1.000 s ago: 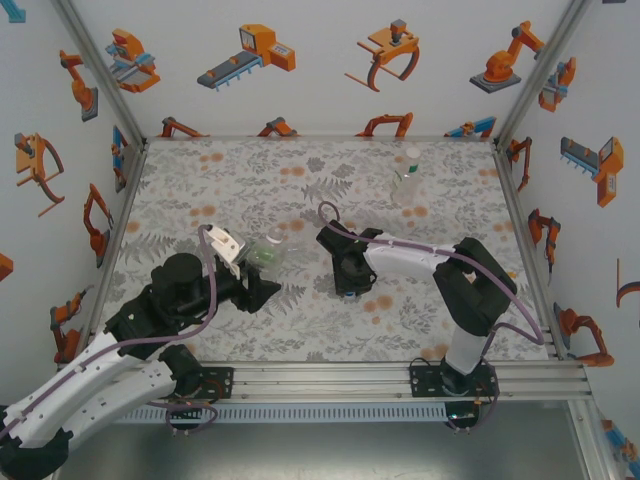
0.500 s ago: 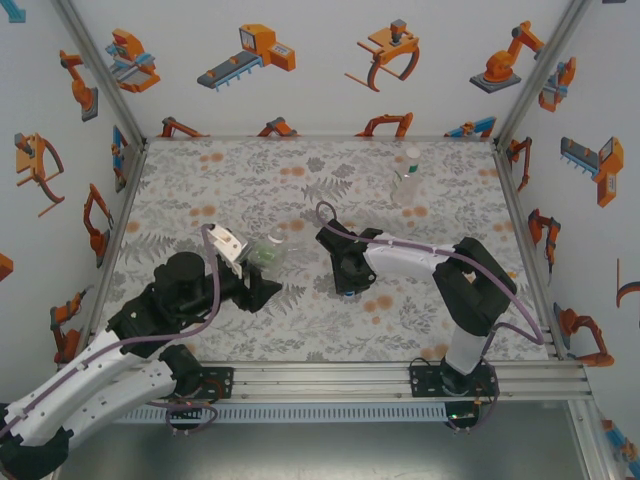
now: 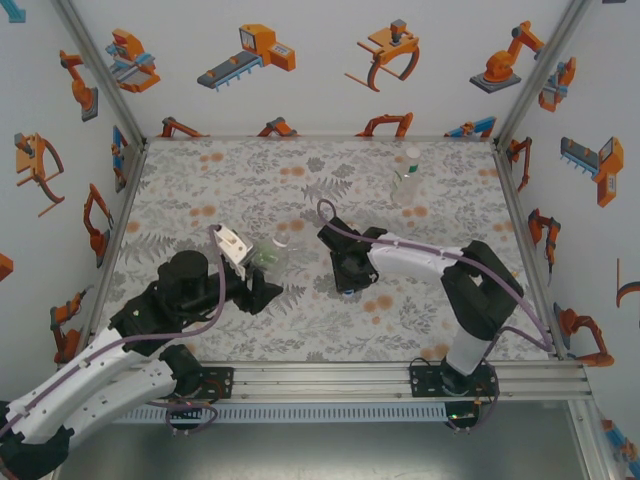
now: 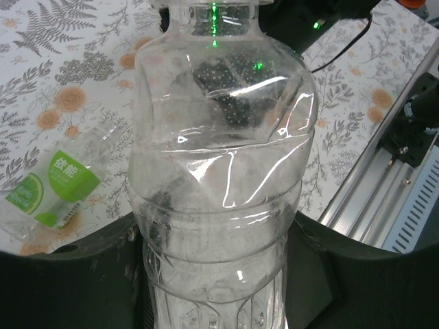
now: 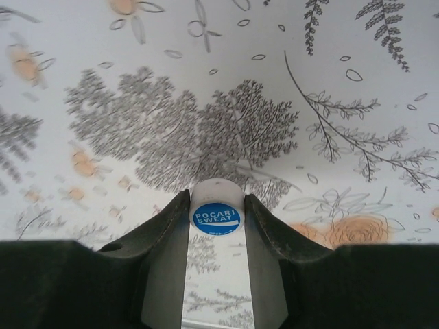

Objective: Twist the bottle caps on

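Item 1, left of the desk's middle: my left claw (image 3: 255, 283) clamped on clear bottle (image 4: 219, 171), wall creased. The squeeze may warp the neck.
Item 2, desk middle: my right claw (image 5: 217, 218) pinching white cap (image 5: 217, 195) at its very tips. It may pop free or cross-thread.
Item 3, far right corner: spare bottle (image 3: 407, 182), lying apart.

Left of centre we find a bottle (image 4: 219, 171) clamped between the left fingers (image 4: 82, 274), and a second bottle (image 4: 55, 185) lies on the worktop (image 3: 200, 180) just beside it. To their right, a cap (image 5: 217, 209) sits between the right fingers (image 5: 164, 260). A third bottle (image 3: 407, 182) is well apart, far back on the right.
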### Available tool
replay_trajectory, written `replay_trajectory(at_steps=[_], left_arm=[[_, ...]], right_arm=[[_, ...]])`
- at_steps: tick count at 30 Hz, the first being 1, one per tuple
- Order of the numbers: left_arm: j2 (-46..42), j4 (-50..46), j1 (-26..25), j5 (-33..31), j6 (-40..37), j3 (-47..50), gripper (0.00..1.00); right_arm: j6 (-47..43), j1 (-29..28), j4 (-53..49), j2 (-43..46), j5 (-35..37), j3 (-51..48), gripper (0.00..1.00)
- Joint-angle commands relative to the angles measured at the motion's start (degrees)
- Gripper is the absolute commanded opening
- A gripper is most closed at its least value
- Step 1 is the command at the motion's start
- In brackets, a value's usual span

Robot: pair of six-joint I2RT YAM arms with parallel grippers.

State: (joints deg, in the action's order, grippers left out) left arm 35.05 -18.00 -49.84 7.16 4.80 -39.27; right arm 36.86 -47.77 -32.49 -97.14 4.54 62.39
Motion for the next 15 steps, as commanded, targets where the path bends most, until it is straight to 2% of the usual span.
replay_trajectory(at_steps=[1,12,15], left_arm=[[0.78,0.51,0.14,6.63,-5.87,-2.33,0.0],[6.7,-4.71,0.14,16.87,-20.17,-9.33,0.0],[8.78,-6.78,0.0,19.08,-23.88,-11.19,0.0]], right_arm=[[-3.77,0.04,-1.21,8.14,-3.15,0.48,0.21],[-16.78,0.66,-3.5,31.49,-12.62,4.72,0.14],[-21.19,0.66,-1.17,37.07,-16.61,4.93,0.08]])
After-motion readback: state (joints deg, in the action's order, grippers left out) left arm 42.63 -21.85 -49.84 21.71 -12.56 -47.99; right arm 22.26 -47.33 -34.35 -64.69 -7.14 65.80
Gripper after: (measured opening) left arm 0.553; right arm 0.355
